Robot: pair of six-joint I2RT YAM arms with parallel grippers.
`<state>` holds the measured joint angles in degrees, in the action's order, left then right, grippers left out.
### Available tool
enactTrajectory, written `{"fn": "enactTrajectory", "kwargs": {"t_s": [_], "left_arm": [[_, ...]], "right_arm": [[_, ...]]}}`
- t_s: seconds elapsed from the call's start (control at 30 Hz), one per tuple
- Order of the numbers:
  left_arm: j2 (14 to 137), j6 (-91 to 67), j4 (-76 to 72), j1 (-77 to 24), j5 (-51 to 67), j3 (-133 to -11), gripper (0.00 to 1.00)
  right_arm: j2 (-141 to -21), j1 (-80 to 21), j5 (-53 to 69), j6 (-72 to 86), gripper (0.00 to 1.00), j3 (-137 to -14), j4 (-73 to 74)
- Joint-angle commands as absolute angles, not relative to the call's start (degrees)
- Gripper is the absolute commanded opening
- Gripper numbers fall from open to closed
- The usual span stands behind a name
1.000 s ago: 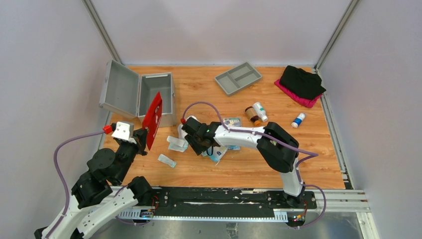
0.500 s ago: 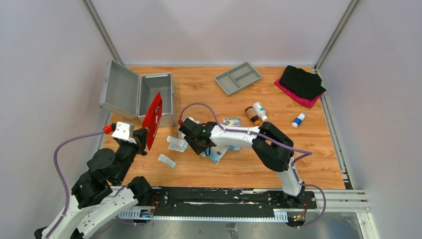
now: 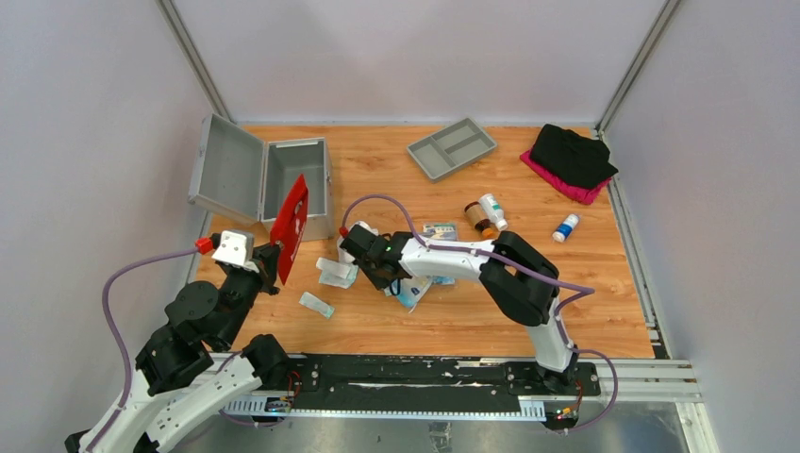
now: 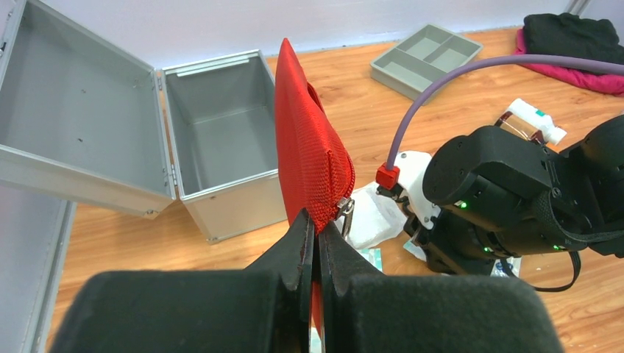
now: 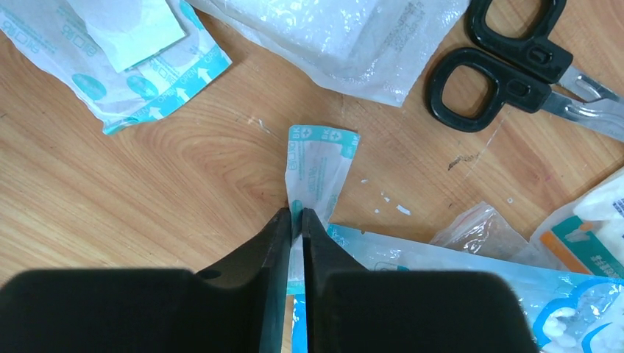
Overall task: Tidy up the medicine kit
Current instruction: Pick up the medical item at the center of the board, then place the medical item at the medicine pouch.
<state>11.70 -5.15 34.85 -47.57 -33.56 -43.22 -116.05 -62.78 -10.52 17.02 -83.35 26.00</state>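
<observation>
The medicine kit (image 3: 300,179) was found at the far left of the table (image 3: 491,311), its lid thrown back to the left and its inside bare. Just near of it, a red pouch (image 4: 309,154) was held upright off the table, pinched at its zip corner by the left gripper (image 4: 315,228), whose jaws were closed tight on the fabric.

Right of the pouch, among the scattered packets, the right gripper (image 5: 294,217) was set low over the wood. Its jaws were drawn narrow on the middle of a small sachet (image 5: 316,165), which was seen passing between the fingertips. The sachet's far end lay flat on the table. A larger packet (image 5: 441,276) lay touching the fingers on the right, and scissors (image 5: 508,66) lay beyond, well apart from the grip.

The step in hand was judged to be the lifting of that sachet. The sachet was gripped at its middle, so a slow, straight lift would be wanted, with the pinch kept firm. The larger packet should be watched, lest it be dragged up too. Whether the sachet was meant for the pouch or for the kit could not be told.
</observation>
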Motion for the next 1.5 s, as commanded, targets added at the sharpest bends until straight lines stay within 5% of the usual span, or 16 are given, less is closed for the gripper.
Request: {"fn": "enactTrajectory", "kwargs": {"t_s": [0.0, 0.1, 0.27, 0.63, 0.87, 1.47], "left_arm": [[12.12, -5.80, 33.70, -47.20, -33.25, -43.07, 0.00], [12.12, -5.72, 33.66, -47.20, -33.18, -43.07, 0.00], [12.29, -5.56, 33.51, -47.20, -32.28, -43.07, 0.00], [15.93, -4.84, 26.51, -47.20, -11.42, -41.84, 0.00], [22.12, -2.46, 21.17, -47.20, 11.61, -42.26, 0.00], [28.81, 7.59, 28.73, -47.20, 25.23, -46.93, 0.00]], "right_arm": [[-113.84, -63.19, -10.14, 18.00, 0.10, -81.17, 25.49], [-112.72, -62.91, -9.68, 18.33, 0.00, -80.17, 24.29], [-107.58, -60.87, -6.39, 19.48, 0.00, -76.03, 20.67], [-74.45, -47.48, 19.81, 8.16, 0.00, -55.22, 5.51], [-62.32, -45.98, 33.09, -8.37, 0.00, -58.02, 17.62], [-65.10, -45.88, 46.68, -23.65, 0.00, -73.84, 45.33]]}}
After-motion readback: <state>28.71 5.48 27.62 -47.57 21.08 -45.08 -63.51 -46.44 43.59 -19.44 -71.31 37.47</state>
